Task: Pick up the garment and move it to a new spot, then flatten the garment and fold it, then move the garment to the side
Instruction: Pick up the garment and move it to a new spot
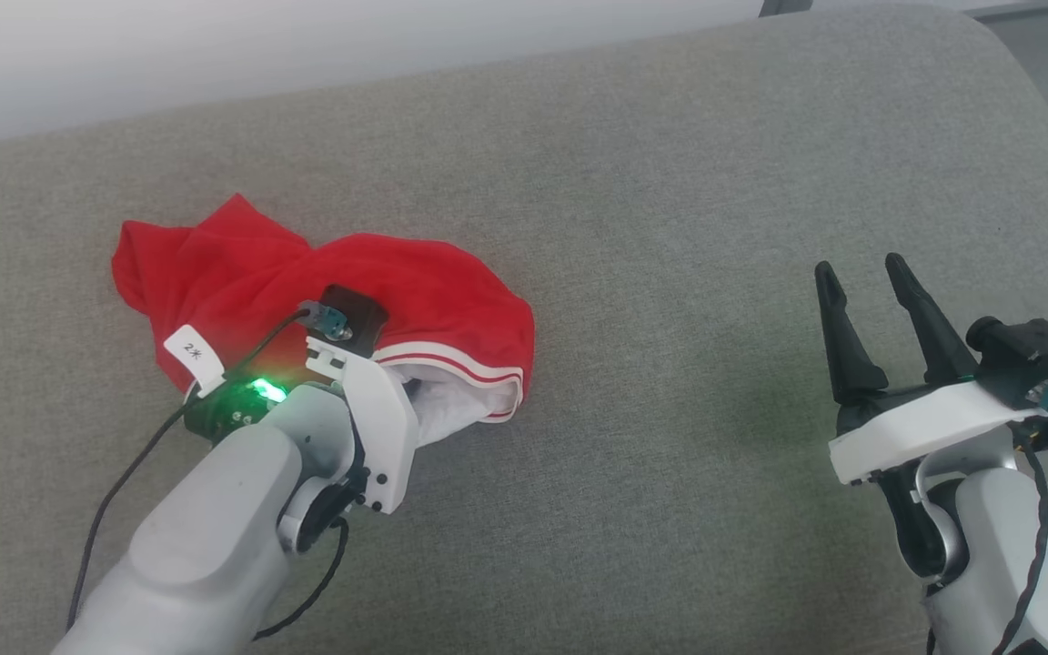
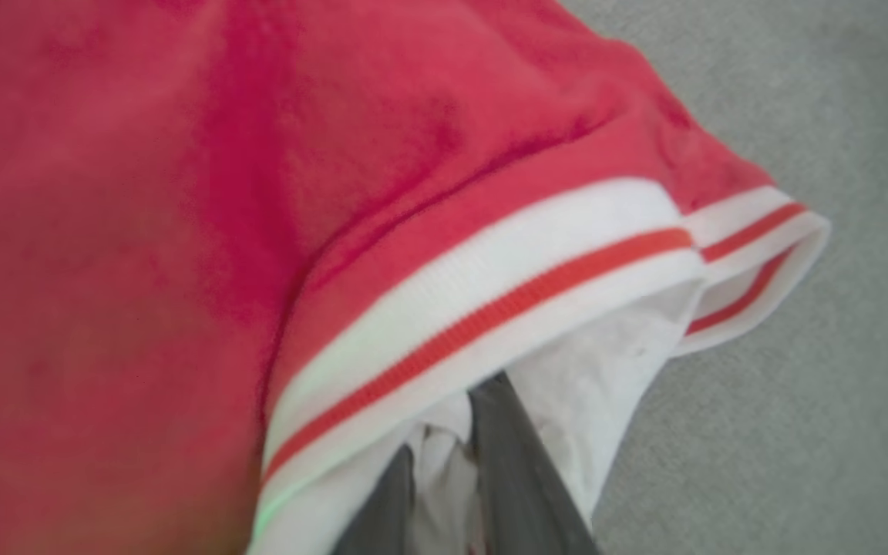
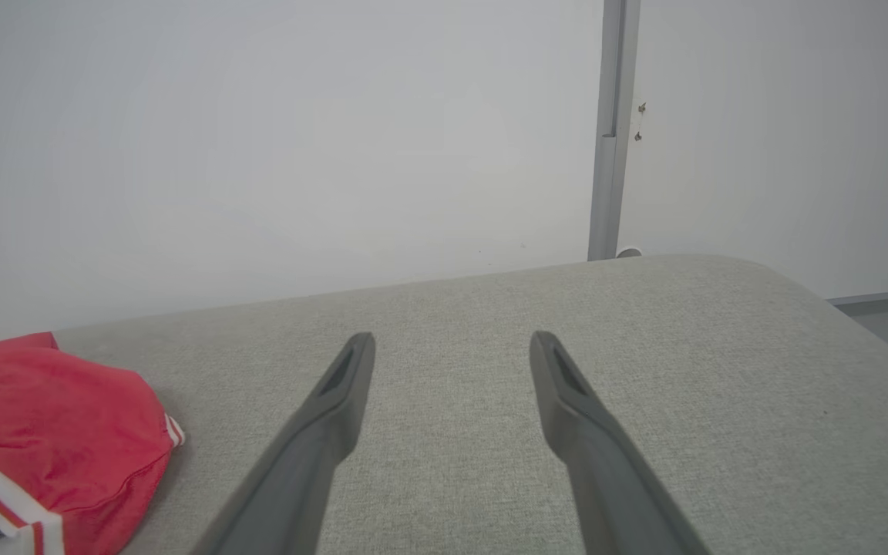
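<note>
**Grey cushion (image 1: 670, 182): a thin pinch that may slip**

Left gripper (image 2: 448, 420), fingers nearly together, nips only white lining (image 2: 613, 362) under the striped hem (image 2: 506, 293). A lift could slip free or drag one layer. The garment (image 1: 324, 291) bunches from the tips toward eleven o'clock. Right gripper (image 1: 879, 327), at three o'clock and well apart, gapes empty.

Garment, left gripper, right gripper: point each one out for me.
garment (image 1: 415, 282): head view, on its red top panel.
left gripper (image 2: 448, 422): left wrist view, between the fingertips, amid white lining.
right gripper (image 1: 859, 264): head view, midway between its spread fingertips.
</note>
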### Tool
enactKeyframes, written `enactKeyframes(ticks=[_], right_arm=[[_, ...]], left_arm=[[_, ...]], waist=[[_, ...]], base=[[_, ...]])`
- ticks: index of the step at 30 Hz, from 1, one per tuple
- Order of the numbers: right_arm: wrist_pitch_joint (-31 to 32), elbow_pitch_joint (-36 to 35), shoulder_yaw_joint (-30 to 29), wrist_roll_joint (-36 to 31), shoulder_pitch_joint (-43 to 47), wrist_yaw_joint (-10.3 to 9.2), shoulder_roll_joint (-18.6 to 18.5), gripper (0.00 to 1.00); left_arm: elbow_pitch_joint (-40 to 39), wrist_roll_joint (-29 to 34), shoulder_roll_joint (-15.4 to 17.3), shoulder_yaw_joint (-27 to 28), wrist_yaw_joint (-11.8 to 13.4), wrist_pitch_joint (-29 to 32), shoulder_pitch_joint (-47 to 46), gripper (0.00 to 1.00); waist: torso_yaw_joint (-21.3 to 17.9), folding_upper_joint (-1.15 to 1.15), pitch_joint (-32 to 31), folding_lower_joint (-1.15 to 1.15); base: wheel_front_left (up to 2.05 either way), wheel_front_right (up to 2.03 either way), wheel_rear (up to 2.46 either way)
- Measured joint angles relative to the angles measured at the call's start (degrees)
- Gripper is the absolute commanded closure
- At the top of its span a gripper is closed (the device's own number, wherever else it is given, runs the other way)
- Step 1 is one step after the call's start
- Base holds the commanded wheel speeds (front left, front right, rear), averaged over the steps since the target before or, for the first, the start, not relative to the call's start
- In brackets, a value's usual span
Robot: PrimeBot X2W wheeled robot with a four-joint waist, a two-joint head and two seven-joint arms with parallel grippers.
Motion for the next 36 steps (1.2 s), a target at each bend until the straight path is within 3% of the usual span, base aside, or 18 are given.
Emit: enactKeyframes(ticks=[2, 4, 13, 22, 36], right_arm=[[-0.04, 0.31, 0.04, 0.08, -0.18, 0.0, -0.24, 0.0], [-0.1, 0.67, 0.07, 0.08, -0.18, 0.0, -0.52, 0.0], [-0.01, 1.79, 0.12, 0.25, 0.98, 0.0, -1.53, 0.0], [0.26, 1.56, 0.04, 0.52, 3.45, 0.0, -2.67, 0.0], [-0.09, 1.65, -0.49, 1.08, 6.94, 0.0, -4.41, 0.0]], left_arm=[[1.52, -0.35, -0.76, -0.23, -0.66, -0.2, -0.6, 0.64], [2.58, -1.05, -1.22, -0.41, -1.65, -0.67, -1.04, 0.01], [2.01, -2.65, -0.92, -0.16, -3.88, -1.46, -1.06, 0.0], [-5.12, -2.75, 4.14, 2.89, -2.32, -5.86, 1.65, 0.0], [-11.96, -4.98, 12.76, 13.74, 1.67, -24.68, 14.12, 0.0]], waist=[[0.24, 0.0, -0.36, 0.0], [0.57, 0.0, -0.89, 0.0], [2.77, 0.0, -5.04, 0.0], [6.03, 0.0, -9.71, 0.0], [11.1, 0.0, -13.89, 0.0]], base=[[0.0, 0.0, 0.0], [0.0, 0.0, 0.0], [0.0, 0.0, 0.0], [0.0, 0.0, 0.0], [0.0, 0.0, 0.0]])
